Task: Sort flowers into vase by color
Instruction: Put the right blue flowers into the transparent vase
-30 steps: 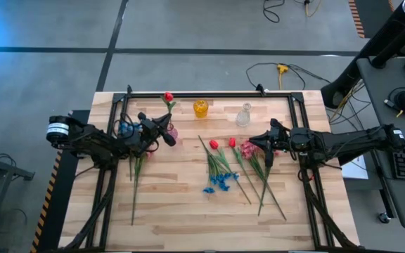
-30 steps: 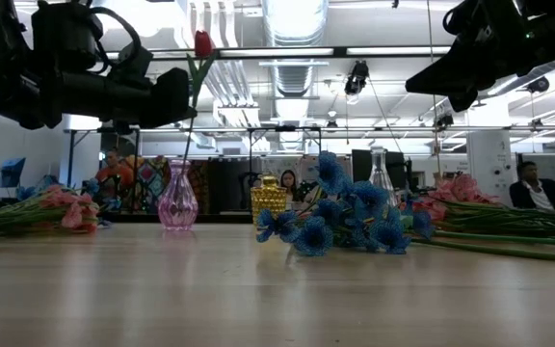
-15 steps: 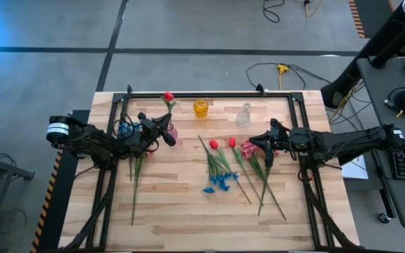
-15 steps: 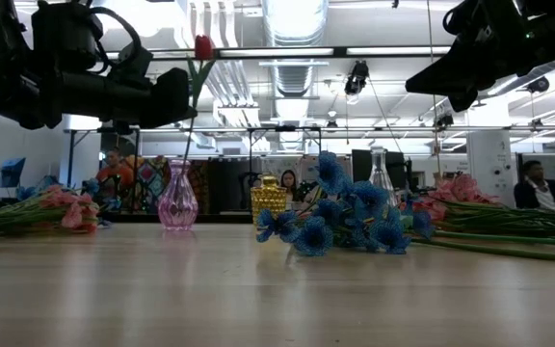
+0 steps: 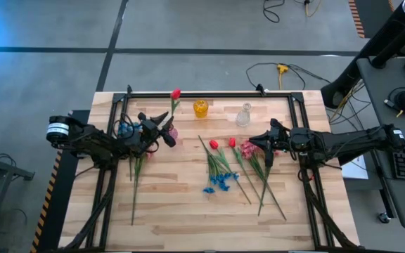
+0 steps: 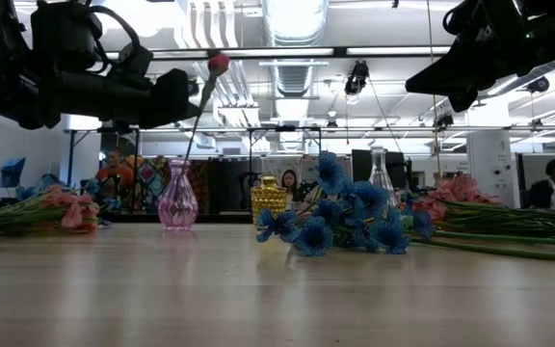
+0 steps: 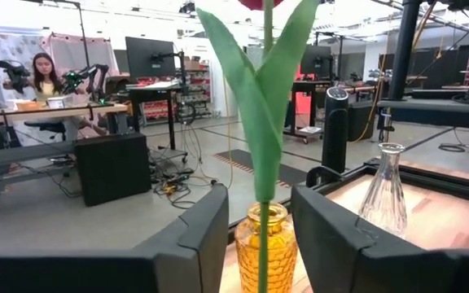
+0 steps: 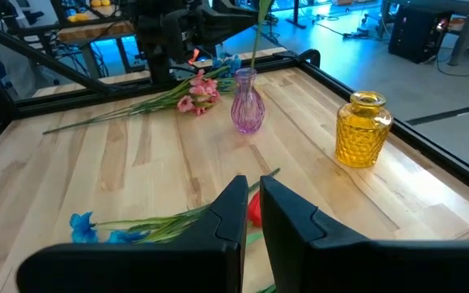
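High view: worktop (image 5: 188, 204) carries three vases along far edge: pink vase (image 5: 172, 132) far left, amber vase (image 5: 200, 108), clear vase (image 5: 244, 115). Red tulip (image 5: 176, 93) stands stem-down in pink vase, leaning right. Left hand (image 5: 166, 129) at vase; fingers (image 7: 198, 244) parted either side of stem, no grip, judged release. Right hand (image 5: 266, 145) shut, empty, waits above pink flowers (image 5: 248, 150). Centre: two red tulips (image 5: 214, 144), blue flowers (image 5: 219, 182). More pink flowers (image 6: 70, 206) lie near left. Sorting barely begun.
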